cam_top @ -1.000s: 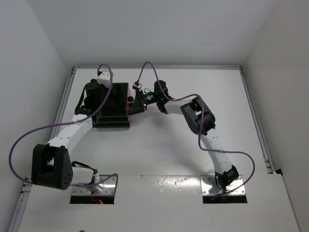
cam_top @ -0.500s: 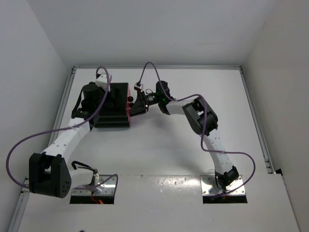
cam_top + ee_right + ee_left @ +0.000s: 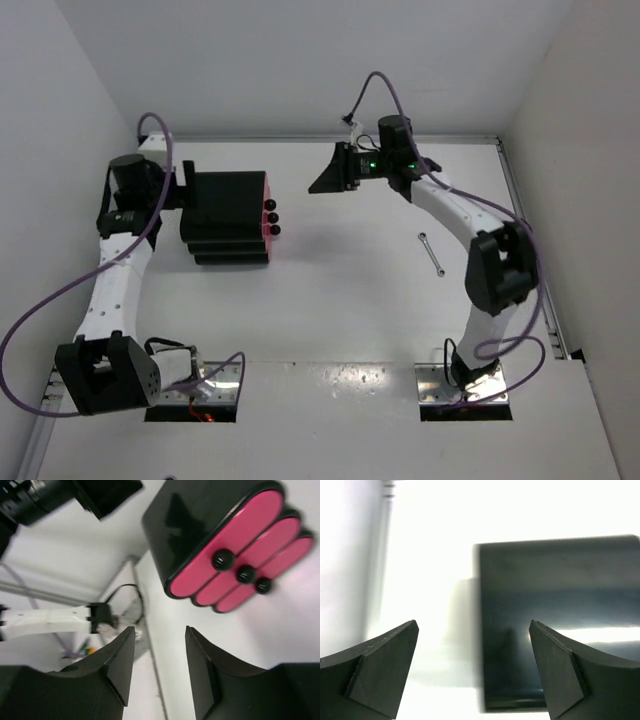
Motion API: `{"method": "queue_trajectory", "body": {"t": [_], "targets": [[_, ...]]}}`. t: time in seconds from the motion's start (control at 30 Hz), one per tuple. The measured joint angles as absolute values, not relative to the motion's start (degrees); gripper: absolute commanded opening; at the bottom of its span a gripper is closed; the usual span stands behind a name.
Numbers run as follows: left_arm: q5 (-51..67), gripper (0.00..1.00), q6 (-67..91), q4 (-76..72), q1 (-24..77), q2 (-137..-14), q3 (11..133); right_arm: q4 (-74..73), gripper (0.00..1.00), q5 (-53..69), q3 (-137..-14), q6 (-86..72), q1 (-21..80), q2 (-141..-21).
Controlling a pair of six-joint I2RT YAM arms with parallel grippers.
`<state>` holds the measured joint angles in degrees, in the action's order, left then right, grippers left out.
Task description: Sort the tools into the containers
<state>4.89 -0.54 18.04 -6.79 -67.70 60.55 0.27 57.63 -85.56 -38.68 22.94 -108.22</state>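
At the near edge of the white counter (image 3: pixel 340 300), the two arm bases are bolted side by side. A little farther in, on the right, a thin silver wrench (image 3: pixel 432 253) lies flat on the bare surface, just beside the right arm's elbow and well apart from everything else. It is the only tool that can be seen, and it has not yet been sorted. Whether the other tools are inside the drawers cannot be told.

Farther back on the left, a squat black cabinet (image 3: pixel 225 210) is set with its three pink drawers (image 3: pixel 235 540) facing right. All three are pushed in, and a round black knob (image 3: pixel 223 559) is centred on each front.

The left gripper (image 3: pixel 473 624) is moving away from the cabinet's closed back side, its fingers spread as wide as they go, with nothing between them. In its wrist view the black box takes up only the right part. This movement is judged to be for getting clear of the cabinet.

Farthest back, the right gripper (image 3: pixel 160 630) is raised above the counter, well apart from the drawer fronts and aimed at them. Its fingers are parted and nothing is held. It is judged that the wrench must be fetched next, and a drawer opened for it.
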Motion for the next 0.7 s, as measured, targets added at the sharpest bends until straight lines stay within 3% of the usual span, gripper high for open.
{"method": "queue_trajectory", "body": {"t": [0.3, 0.7], "targets": [[12.5, 1.00, -13.4, 23.7, -24.9, -75.2, 66.3, -14.0, 0.52, 50.3, -76.6, -24.6, 14.4, -94.5], [21.2, 1.00, -28.2, 27.6, -27.0, -95.1, 66.0, -16.7, 0.54, 50.2, -70.9, -22.7, 8.5, -94.1]]}}
